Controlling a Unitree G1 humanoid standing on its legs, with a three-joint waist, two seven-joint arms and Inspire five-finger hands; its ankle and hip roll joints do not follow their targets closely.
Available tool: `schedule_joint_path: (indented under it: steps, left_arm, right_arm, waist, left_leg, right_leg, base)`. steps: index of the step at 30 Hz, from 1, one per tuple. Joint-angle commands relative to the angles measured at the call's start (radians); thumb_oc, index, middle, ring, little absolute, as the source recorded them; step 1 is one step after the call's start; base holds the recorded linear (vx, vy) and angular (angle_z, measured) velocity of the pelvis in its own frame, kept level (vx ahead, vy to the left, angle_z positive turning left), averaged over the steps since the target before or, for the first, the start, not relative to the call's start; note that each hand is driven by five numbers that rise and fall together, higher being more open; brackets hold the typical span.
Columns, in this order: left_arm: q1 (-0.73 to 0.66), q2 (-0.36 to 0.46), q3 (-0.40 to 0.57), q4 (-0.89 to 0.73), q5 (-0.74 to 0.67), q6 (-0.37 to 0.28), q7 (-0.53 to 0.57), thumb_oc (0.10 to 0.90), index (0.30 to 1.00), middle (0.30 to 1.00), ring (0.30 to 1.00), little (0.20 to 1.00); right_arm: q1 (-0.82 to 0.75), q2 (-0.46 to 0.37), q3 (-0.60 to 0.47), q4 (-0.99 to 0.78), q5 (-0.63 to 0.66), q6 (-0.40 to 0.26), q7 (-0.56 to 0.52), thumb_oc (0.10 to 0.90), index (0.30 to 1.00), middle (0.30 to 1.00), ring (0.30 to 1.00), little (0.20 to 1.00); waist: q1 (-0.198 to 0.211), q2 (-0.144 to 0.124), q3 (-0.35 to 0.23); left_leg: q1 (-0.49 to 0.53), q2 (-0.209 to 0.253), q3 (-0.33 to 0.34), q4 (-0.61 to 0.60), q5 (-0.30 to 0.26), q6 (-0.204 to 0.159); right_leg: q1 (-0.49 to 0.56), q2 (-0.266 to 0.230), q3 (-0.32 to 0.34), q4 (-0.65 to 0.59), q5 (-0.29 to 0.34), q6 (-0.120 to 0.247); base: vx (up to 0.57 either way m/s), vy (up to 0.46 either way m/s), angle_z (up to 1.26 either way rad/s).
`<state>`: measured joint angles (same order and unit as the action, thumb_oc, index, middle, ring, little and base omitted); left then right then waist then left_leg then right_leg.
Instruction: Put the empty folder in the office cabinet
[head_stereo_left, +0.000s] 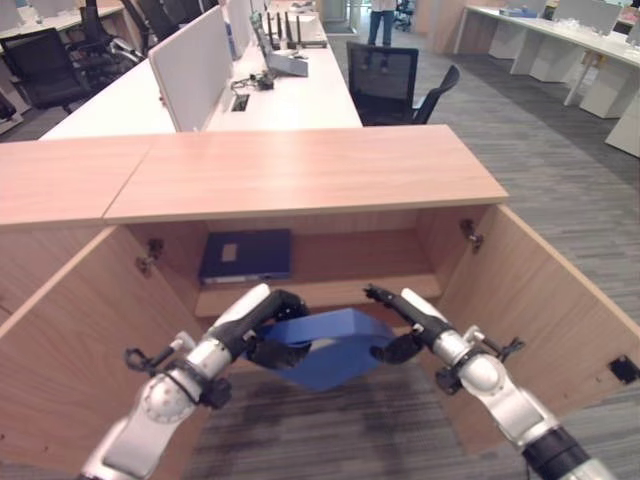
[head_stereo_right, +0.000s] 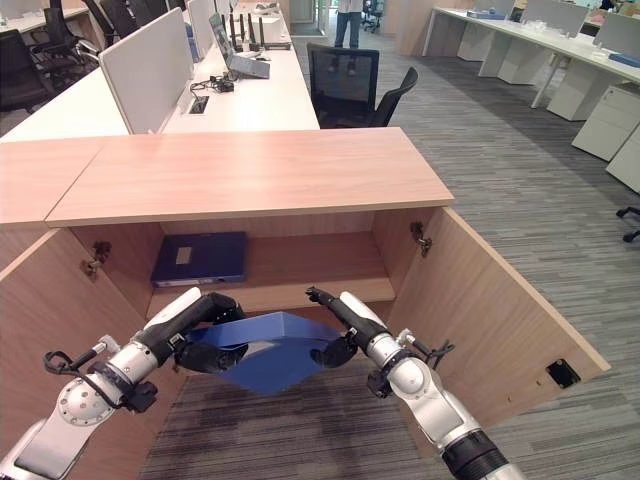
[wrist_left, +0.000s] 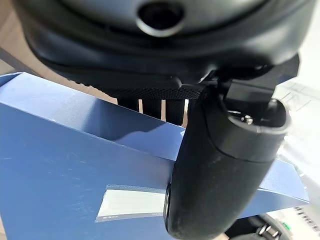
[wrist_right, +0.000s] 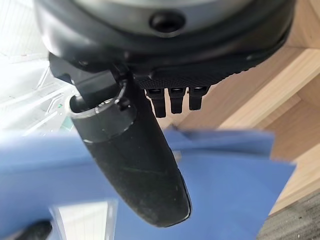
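Note:
A blue folder (head_stereo_left: 335, 355) hangs in the air just before the open office cabinet (head_stereo_left: 300, 170), below its inner shelf (head_stereo_left: 340, 290). My left hand (head_stereo_left: 268, 318) grips the folder's left side, fingers curled over the top edge and thumb (wrist_left: 225, 160) pressed on the labelled face (wrist_left: 65, 175). On the folder's right side my right hand (head_stereo_left: 412, 318) is still open around it, with the fingers reaching over its top toward the shelf and the thumb (wrist_right: 135, 165) before the blue face (wrist_right: 225, 195).
A dark blue folder (head_stereo_left: 246, 255) lies flat on the shelf's left part. Both cabinet doors (head_stereo_left: 60, 350) (head_stereo_left: 545, 310) stand wide open at either side. Behind are white desks (head_stereo_left: 290, 95), black office chairs (head_stereo_left: 385, 80) and a person's legs (head_stereo_left: 380, 25).

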<state>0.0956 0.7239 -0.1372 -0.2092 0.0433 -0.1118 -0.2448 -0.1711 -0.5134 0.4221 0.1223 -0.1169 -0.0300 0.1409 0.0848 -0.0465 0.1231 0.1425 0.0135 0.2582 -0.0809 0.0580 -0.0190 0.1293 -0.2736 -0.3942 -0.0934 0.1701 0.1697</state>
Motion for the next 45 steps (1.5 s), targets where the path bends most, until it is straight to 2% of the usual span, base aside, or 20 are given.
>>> schedule_joint_path:
  steps: [1,5,8,12,13,14,15,16,17,22,25,29,31,40,41,42,45]
  left_arm:
    - [-0.189,0.001,0.023,-0.118,-0.012,-0.124,0.099,0.4,0.3,0.3,0.3,0.3]
    - [-0.217,0.01,0.032,-0.1,0.085,-0.126,0.125,0.4,0.3,0.3,0.3,0.3]
    - [-0.203,0.035,0.073,-0.041,0.167,-0.119,0.139,0.4,0.3,0.3,0.3,0.3]
    - [-0.224,0.016,0.062,-0.009,0.113,-0.108,0.14,0.4,0.3,0.3,0.3,0.3]
    - [-0.226,-0.009,0.042,-0.018,0.011,-0.107,0.114,0.4,0.3,0.3,0.3,0.3]
    - [-0.226,-0.008,0.043,-0.018,0.006,-0.106,0.112,0.4,0.3,0.3,0.3,0.3]
    - [-0.218,-0.04,0.021,-0.042,-0.16,-0.1,0.061,0.4,0.3,0.3,0.3,0.3]
    - [-0.218,-0.056,0.005,-0.056,-0.233,-0.098,0.042,0.4,0.3,0.3,0.3,0.3]
    - [-0.218,-0.054,0.006,-0.056,-0.238,-0.097,0.039,0.4,0.3,0.3,0.3,0.3]
    - [-0.213,-0.099,-0.085,-0.133,-0.547,-0.061,-0.04,0.4,0.3,0.3,0.3,0.3]
    - [-0.216,-0.098,-0.118,-0.169,-0.641,-0.046,-0.062,0.4,0.3,0.3,0.3,0.3]
    - [-0.222,-0.093,-0.135,-0.187,-0.681,-0.041,-0.064,0.4,0.3,0.3,0.3,0.3]
    - [-0.244,-0.098,-0.176,-0.203,-0.713,-0.04,-0.059,0.4,0.3,0.3,0.3,0.3]
    - [-0.307,-0.094,-0.217,-0.218,-0.692,-0.045,-0.054,0.4,0.3,0.3,0.3,0.3]
    - [-0.316,-0.095,-0.219,-0.219,-0.688,-0.048,-0.054,0.4,0.3,0.3,0.3,0.3]
    - [-0.325,-0.094,-0.225,-0.219,-0.682,-0.049,-0.055,0.4,0.3,0.3,0.3,0.3]
    - [-0.34,-0.093,-0.232,-0.217,-0.673,-0.049,-0.06,0.4,0.3,0.3,0.3,0.3]
  right_arm:
    - [-0.165,0.022,0.042,-0.084,0.029,-0.1,0.006,0.8,0.9,0.9,0.9,0.9]
    - [-0.161,0.009,0.065,-0.091,0.035,-0.098,0.043,0.8,0.9,0.9,0.9,0.9]
    - [-0.13,-0.04,0.037,-0.106,0.018,-0.1,0.055,0.8,0.9,0.9,0.9,0.9]
    - [-0.124,-0.049,0.021,-0.091,0.023,-0.095,0.046,0.8,0.9,0.9,0.9,0.9]
    - [-0.125,-0.041,0.022,-0.087,0.03,-0.09,0.047,0.562,0.542,0.542,0.542,0.542]
    - [-0.124,-0.042,0.022,-0.087,0.03,-0.09,0.047,0.4,0.3,0.3,0.3,0.3]
    - [-0.121,-0.027,0.02,-0.085,0.045,-0.089,0.044,0.4,0.3,0.3,0.3,0.3]
    - [-0.117,-0.015,0.019,-0.08,0.053,-0.089,0.041,0.4,0.3,0.3,0.3,0.3]
    - [-0.116,-0.015,0.019,-0.08,0.053,-0.089,0.041,0.4,0.3,0.3,0.3,0.3]
    - [-0.076,0.075,0.043,-0.016,0.065,-0.086,0.01,0.4,0.3,0.3,0.3,0.3]
    - [-0.068,0.106,0.068,0.012,0.057,-0.085,0.005,0.4,0.3,0.3,0.3,0.3]
    - [-0.069,0.121,0.087,0.032,0.048,-0.088,0.0,0.4,0.3,0.3,0.3,0.3]
    - [-0.091,0.135,0.116,0.052,0.034,-0.094,-0.011,0.4,0.3,0.3,0.3,0.3]
    - [-0.127,0.14,0.166,0.061,0.05,-0.099,0.007,0.4,0.3,0.3,0.3,0.3]
    - [-0.128,0.143,0.176,0.065,0.06,-0.098,0.019,0.584,0.575,0.575,0.575,0.575]
    - [-0.133,0.142,0.186,0.069,0.074,-0.095,0.033,0.8,0.9,0.9,0.9,0.9]
    - [-0.144,0.143,0.207,0.075,0.099,-0.088,0.06,0.8,0.9,0.9,0.9,0.9]
  waist:
    - [0.009,-0.03,-0.045]
    - [0.009,-0.034,-0.045]
    - [0.006,-0.035,-0.046]
    - [0.002,-0.036,-0.046]
    - [0.0,-0.036,-0.046]
    - [0.0,-0.035,-0.046]
    - [-0.002,-0.032,-0.047]
    - [-0.005,-0.032,-0.047]
    - [-0.005,-0.031,-0.047]
    - [-0.019,-0.026,-0.044]
    - [-0.022,-0.024,-0.042]
    - [-0.024,-0.025,-0.04]
    - [-0.023,-0.025,-0.039]
    - [-0.021,-0.028,-0.037]
    - [-0.02,-0.029,-0.037]
    - [-0.02,-0.03,-0.037]
    - [-0.016,-0.032,-0.038]
  left_leg:
    - [0.032,0.039,-0.066,-0.006,-0.1,-0.047]
    - [0.034,0.04,-0.065,-0.006,-0.101,-0.05]
    - [0.039,0.041,-0.057,-0.006,-0.102,-0.053]
    - [0.039,0.043,-0.055,-0.006,-0.1,-0.053]
    - [0.038,0.043,-0.056,-0.006,-0.098,-0.052]
    - [0.037,0.043,-0.056,-0.006,-0.098,-0.052]
    - [0.038,0.044,-0.057,-0.006,-0.098,-0.051]
    - [0.038,0.044,-0.056,-0.006,-0.098,-0.05]
    - [0.038,0.044,-0.056,-0.006,-0.098,-0.05]
    - [0.039,0.038,-0.058,-0.006,-0.099,-0.044]
    - [0.039,0.036,-0.058,-0.006,-0.101,-0.043]
    - [0.04,0.035,-0.059,-0.006,-0.102,-0.042]
    - [0.039,0.033,-0.062,-0.006,-0.1,-0.042]
    - [0.038,0.03,-0.066,-0.006,-0.1,-0.041]
    - [0.038,0.03,-0.067,-0.006,-0.099,-0.041]
    - [0.038,0.03,-0.067,-0.006,-0.099,-0.042]
    - [0.037,0.03,-0.068,-0.006,-0.099,-0.043]
  right_leg:
    - [0.009,-0.055,-0.003,0.021,0.015,0.041]
    - [0.01,-0.055,-0.005,0.021,0.015,0.042]
    - [0.011,-0.054,-0.006,0.021,0.016,0.044]
    - [0.011,-0.051,-0.006,0.022,0.015,0.043]
    - [0.01,-0.05,-0.005,0.022,0.015,0.042]
    - [0.01,-0.05,-0.005,0.022,0.015,0.042]
    - [0.009,-0.051,-0.003,0.022,0.016,0.041]
    - [0.009,-0.051,-0.003,0.023,0.016,0.041]
    - [0.009,-0.051,-0.003,0.023,0.016,0.041]
    - [0.005,-0.053,0.002,0.023,0.019,0.04]
    - [0.005,-0.055,0.003,0.023,0.019,0.041]
    - [0.005,-0.054,0.004,0.024,0.02,0.042]
    - [0.007,-0.054,0.006,0.024,0.02,0.043]
    - [0.007,-0.057,0.005,0.025,0.02,0.044]
    - [0.007,-0.057,0.005,0.025,0.021,0.044]
    - [0.007,-0.057,0.005,0.025,0.021,0.044]
    - [0.007,-0.058,0.004,0.025,0.021,0.045]
  base:
    - [0.0,0.0,0.0]
    - [0.0,0.0,0.0]
    - [0.0,0.0,0.0]
    - [0.0,0.0,0.0]
    - [0.0,0.0,0.0]
    - [0.0,0.0,0.0]
    - [0.0,0.0,0.0]
    - [0.0,0.0,0.0]
    - [0.0,0.0,0.0]
    - [0.0,0.0,0.0]
    - [0.0,0.0,0.0]
    - [0.0,0.0,-0.04]
    - [0.0,0.0,0.0]
    - [0.0,0.0,0.0]
    - [0.0,0.0,0.0]
    - [0.0,0.0,0.0]
    - [0.0,0.0,0.0]
